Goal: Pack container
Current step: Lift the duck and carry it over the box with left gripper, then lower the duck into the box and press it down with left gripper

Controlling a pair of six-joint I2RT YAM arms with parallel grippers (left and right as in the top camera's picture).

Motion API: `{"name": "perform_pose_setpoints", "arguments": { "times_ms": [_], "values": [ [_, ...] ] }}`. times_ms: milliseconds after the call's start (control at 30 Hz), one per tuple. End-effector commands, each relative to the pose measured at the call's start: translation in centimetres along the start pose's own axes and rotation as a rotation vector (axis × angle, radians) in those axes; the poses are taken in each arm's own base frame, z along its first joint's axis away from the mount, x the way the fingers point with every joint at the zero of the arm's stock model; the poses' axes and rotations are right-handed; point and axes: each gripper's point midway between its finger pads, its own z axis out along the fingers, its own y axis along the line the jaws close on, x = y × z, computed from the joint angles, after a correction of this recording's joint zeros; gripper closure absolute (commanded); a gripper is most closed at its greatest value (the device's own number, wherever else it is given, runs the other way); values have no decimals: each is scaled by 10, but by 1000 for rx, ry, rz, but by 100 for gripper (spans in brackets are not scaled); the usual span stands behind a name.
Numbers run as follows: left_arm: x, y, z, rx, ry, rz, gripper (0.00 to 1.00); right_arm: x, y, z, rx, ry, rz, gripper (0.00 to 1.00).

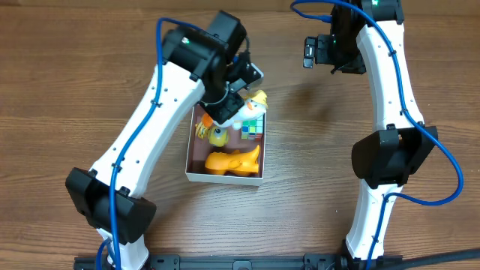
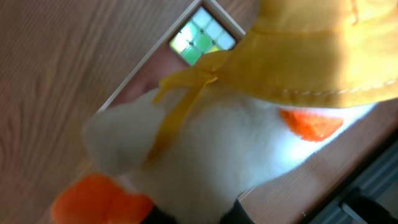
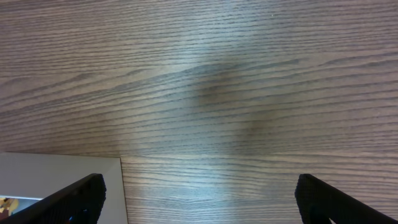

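Brown wood-grain counter (image 1: 315, 150) carries the white-walled container (image 1: 225, 178) near its middle, within the left arm's reach. Over its far rim the left pincer (image 1: 229, 99) clamps a white plush duck (image 2: 217, 143) in a yellow hat, seemingly to lower it in beside the orange toy (image 1: 234, 160) and colour cube (image 1: 253, 126). The right pincer (image 3: 199, 199) hangs spread and empty, well apart.
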Motion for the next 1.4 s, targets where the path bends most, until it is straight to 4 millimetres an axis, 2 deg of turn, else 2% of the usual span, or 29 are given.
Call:
{"name": "perform_pose_setpoints", "arguments": {
  "times_ms": [0, 133, 267, 800, 1000, 1133, 1367],
  "values": [
    [6, 5, 22, -40, 40, 43, 96, -6, 0, -10, 6, -38, 5, 0],
    [16, 5, 51, -26, 80, 36, 96, -6, 0, -10, 6, -38, 5, 0],
    [26, 3, 66, -14, 115, 7, 96, -6, 0, -10, 6, -38, 5, 0],
    [41, -4, 71, 20, 169, -19, 96, -6, 0, -10, 6, -38, 5, 0],
    [56, -9, 101, 49, 203, -24, 96, -6, 0, -10, 6, -38, 5, 0],
    [63, -9, 114, 52, 214, -25, 96, -6, 0, -10, 6, -38, 5, 0],
    [59, -6, 132, 38, 171, -20, 96, -6, 0, -10, 6, -38, 5, 0]
  ]
}}
